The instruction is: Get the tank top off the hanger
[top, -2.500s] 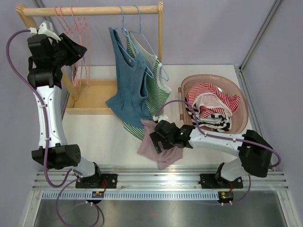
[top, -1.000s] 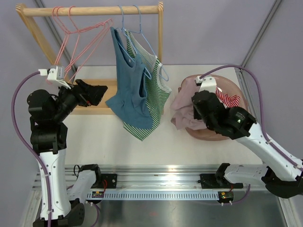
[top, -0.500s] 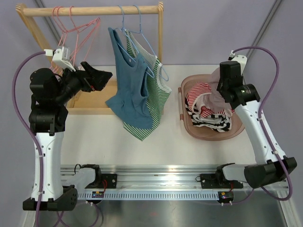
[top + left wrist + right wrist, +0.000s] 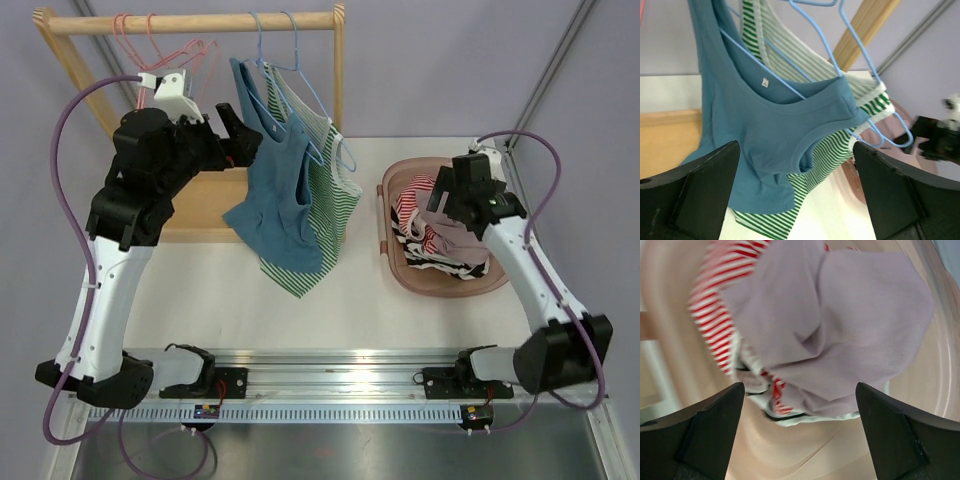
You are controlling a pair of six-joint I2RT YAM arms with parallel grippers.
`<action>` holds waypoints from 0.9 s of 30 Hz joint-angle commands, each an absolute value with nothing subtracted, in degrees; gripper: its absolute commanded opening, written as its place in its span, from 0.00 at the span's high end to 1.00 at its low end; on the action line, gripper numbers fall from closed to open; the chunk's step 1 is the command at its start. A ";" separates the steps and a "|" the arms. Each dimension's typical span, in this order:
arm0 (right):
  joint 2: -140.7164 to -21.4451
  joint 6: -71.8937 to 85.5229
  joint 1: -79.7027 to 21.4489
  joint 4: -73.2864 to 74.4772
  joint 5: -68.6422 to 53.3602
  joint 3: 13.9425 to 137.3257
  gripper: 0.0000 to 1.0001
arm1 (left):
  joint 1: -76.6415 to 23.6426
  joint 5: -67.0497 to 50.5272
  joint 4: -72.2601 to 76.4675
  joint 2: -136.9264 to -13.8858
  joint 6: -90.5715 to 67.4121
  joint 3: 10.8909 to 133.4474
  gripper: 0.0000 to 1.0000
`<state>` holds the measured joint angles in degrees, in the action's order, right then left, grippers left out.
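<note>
Bare counter (image 4: 210, 290) lay open at six o'clock of the hanging tops (image 4: 275, 200); the wooden rail (image 4: 215, 20) barred twelve, the laundry basket (image 4: 447, 291) blocked three.

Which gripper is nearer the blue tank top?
Left. The left gripper hangs open just left of the blue tank top; the right gripper is open over the basket, well off to its right.

2 hung tanks (image 4: 272, 195), 1 bskt (image 4: 440, 289)

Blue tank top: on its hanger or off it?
On. The blue tank top hangs by its straps from its light-blue hanger, hooked on the wooden rail; the open left gripper faces it.
</note>
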<state>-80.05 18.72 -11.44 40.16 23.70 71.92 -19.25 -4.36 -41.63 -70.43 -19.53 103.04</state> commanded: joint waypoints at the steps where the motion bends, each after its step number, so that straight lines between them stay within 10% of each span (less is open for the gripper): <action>1: -66.83 21.18 -11.34 34.90 14.11 70.93 0.00 | -21.87 3.25 -40.35 -72.24 -18.46 105.38 0.01; 24: -50.63 23.47 -11.42 34.80 -13.18 64.51 0.01 | -28.30 23.98 -37.24 -99.74 -17.58 129.98 0.01; 27: -50.01 23.47 -11.34 34.28 -14.06 63.81 0.01 | -28.39 28.11 -39.20 -101.43 -17.23 131.75 0.17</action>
<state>-51.42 23.81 -11.44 35.40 -11.49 64.18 -28.14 21.17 -37.89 -101.21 -18.76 128.79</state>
